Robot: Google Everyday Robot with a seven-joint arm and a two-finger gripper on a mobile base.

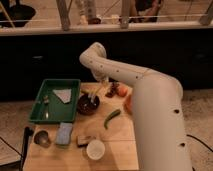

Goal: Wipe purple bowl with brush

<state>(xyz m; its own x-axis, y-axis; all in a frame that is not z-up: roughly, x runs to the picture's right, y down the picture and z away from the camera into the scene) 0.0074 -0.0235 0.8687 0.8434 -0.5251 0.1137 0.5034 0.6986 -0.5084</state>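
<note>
The white robot arm [145, 100] fills the right half of the view, reaching from the lower right up and over to the tabletop [120, 142] and bending down at its far end. The green tray [37, 117] lies at the left of the tabletop. The purple bowl [88, 104] stands just beside the tray's right edge, near the middle of the tabletop, with the long green vegetable [112, 118] to its right and the white cup [95, 149] nearer the front edge.

The gripper [102, 84] hangs above and slightly right of the purple bowl. Whether the jaws are wide or narrow cannot be told, but they seem to be holding something thin. A pale slim shape, probably the brush [94, 97], slants down from the gripper toward the bowl's rim.

Step in hand, as judged: bringing the bristles into the bowl. To do it well:
- Centre the head over the bowl's opening before lowering.
- Press lightly; the bowl looks glossy and may slide.
- Sweep in short arcs inside the rim, clear of the tray.
</note>
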